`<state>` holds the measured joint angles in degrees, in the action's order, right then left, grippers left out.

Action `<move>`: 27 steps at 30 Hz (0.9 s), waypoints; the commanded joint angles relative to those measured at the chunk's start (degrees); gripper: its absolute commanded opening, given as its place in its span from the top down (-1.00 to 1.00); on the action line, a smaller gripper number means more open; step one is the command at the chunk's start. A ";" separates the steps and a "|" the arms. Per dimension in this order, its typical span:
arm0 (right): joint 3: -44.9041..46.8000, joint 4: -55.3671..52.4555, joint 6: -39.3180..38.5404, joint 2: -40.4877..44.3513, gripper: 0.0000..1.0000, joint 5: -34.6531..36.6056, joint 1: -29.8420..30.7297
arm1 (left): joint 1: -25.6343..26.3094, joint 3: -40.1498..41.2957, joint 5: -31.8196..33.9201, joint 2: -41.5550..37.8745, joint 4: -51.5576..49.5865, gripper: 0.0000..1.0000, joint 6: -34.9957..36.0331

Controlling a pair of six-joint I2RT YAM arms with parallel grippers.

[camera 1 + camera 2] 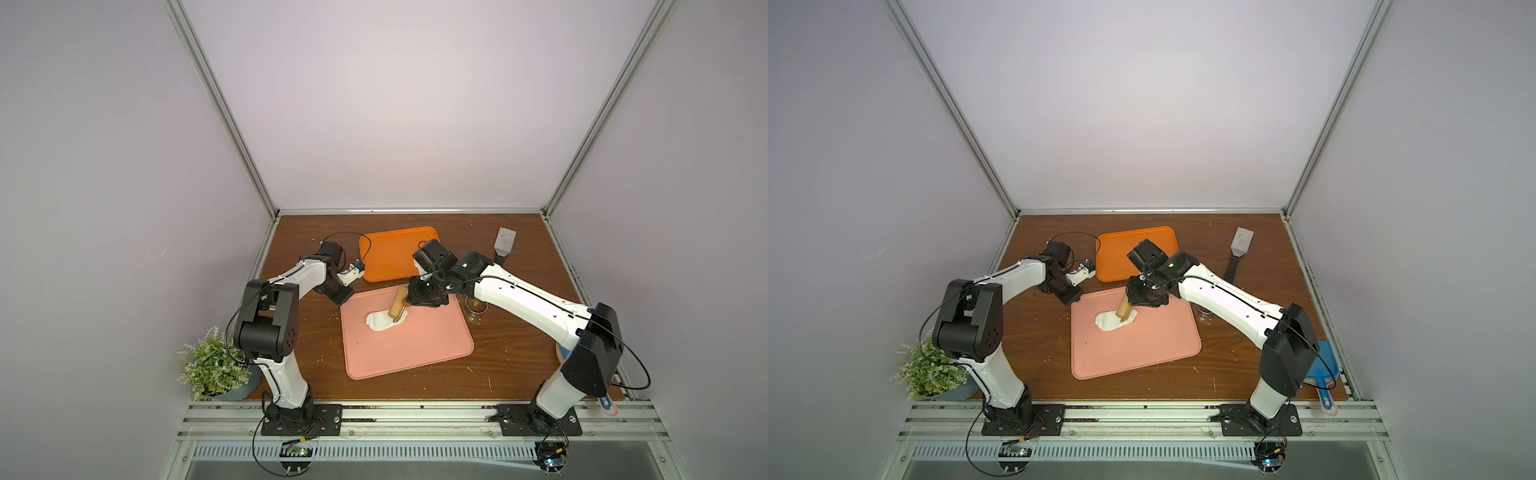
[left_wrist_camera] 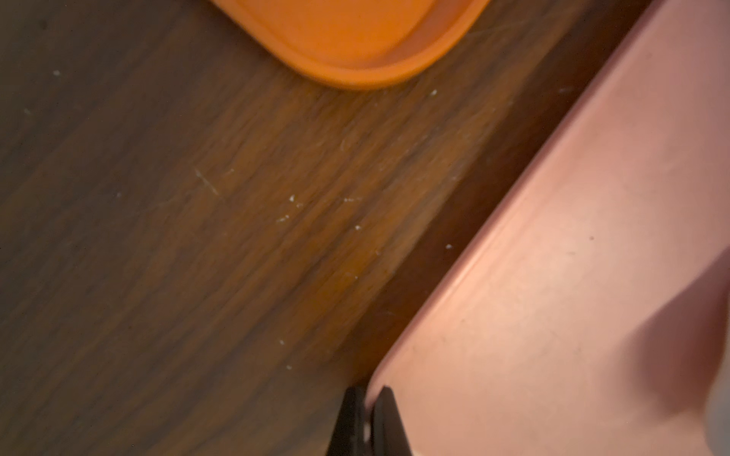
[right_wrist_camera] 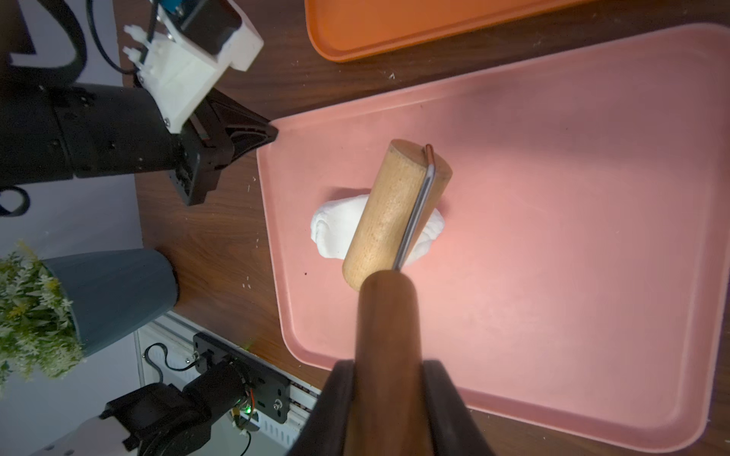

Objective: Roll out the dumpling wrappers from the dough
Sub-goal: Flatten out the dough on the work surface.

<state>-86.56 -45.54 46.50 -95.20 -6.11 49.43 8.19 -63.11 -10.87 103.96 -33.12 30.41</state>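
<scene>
I have the right gripper [image 3: 387, 371] fingers clamped on the dark handle of the wooden roller [image 3: 389, 213]; its pale barrel, just ahead of them, is held above the white dough lump [image 3: 335, 229]. Left gripper [image 2: 369, 396] fingers pinched together, touching the pink rectangular tray [image 2: 553, 237] at its corner.

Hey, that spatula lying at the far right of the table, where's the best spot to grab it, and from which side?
Grip the spatula by its dark handle, coming straight down from above with jaws across its narrow width. It lies flat on the table, handle pointing toward the robot. The pale head is broad and flat, so it would make a poor grip.
</scene>
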 commanded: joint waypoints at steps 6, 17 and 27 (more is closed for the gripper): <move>-1.26 -0.35 0.13 -2.07 1.00 -2.04 -0.11 | 2.27 4.91 0.94 8.54 3.79 1.00 -0.07; 13.77 4.18 2.33 -1.93 1.00 -6.28 -5.42 | 2.18 4.93 0.85 8.53 3.83 1.00 0.17; 22.67 -4.49 1.03 3.66 1.00 -4.36 -11.15 | 1.32 4.62 1.19 8.80 3.86 1.00 -0.08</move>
<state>-68.60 -33.74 47.66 -91.18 -19.22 40.69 8.16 -63.11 -10.87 103.98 -33.12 30.41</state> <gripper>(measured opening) 0.299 0.060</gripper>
